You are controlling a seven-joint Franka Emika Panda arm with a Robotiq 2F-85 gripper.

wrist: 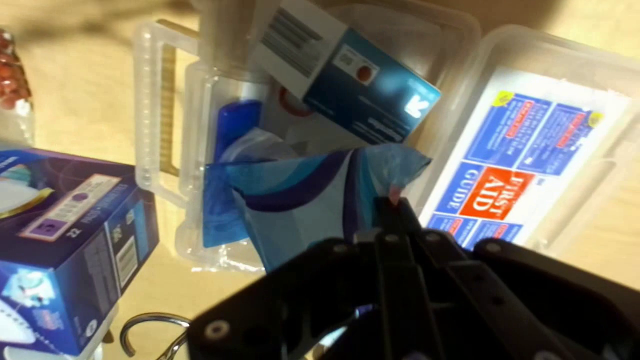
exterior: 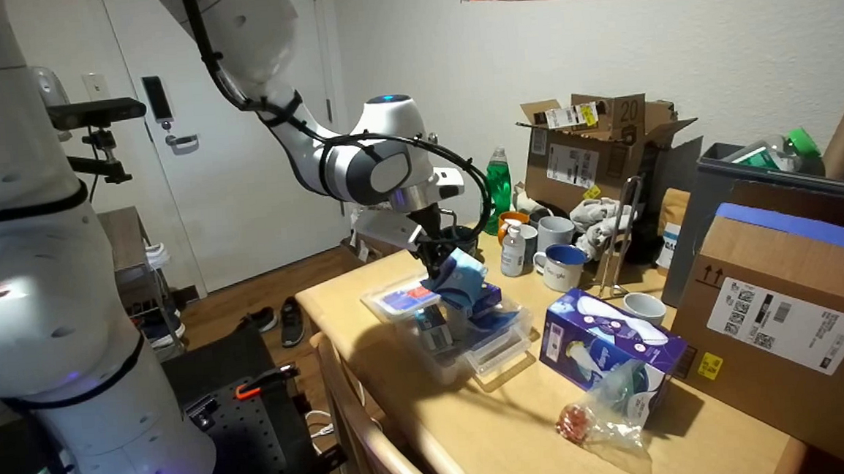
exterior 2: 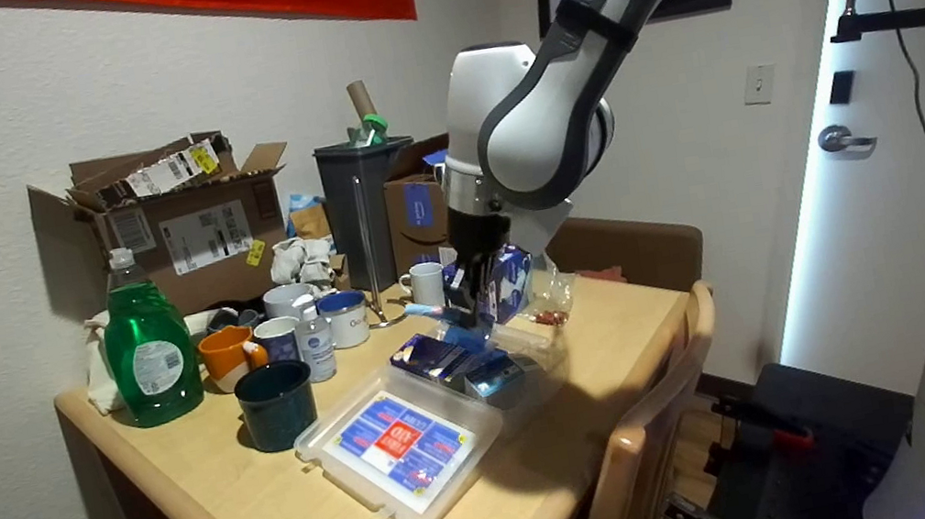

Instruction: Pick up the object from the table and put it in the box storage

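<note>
The object, a pale light-blue packet with purple and teal curves, hangs from my gripper in the wrist view (wrist: 300, 215). It also shows in both exterior views (exterior: 462, 277) (exterior 2: 426, 310). My gripper (wrist: 397, 202) is shut on one edge of it, fingers pointing down, also visible in both exterior views (exterior: 435, 269) (exterior 2: 468, 314). The packet is over the box storage, a clear plastic tray (exterior: 429, 361) (wrist: 192, 150); whether it touches the contents I cannot tell. The tray holds a blue-white carton (wrist: 370, 85), a dark-blue box (exterior 2: 427, 356) and blue packets. Its lid (exterior 2: 488, 418) lies open with a first-aid guide.
A blue-and-purple printed carton (exterior: 604, 343) and a clear bag (exterior: 616, 423) stand beside the tray. A dark teal mug (exterior 2: 277, 405), a sanitizer bottle (exterior: 513, 252), a green bottle (exterior 2: 151, 346), several mugs and a metal stand (exterior: 620, 239) are near. A wooden chair (exterior 2: 633, 455) borders the table.
</note>
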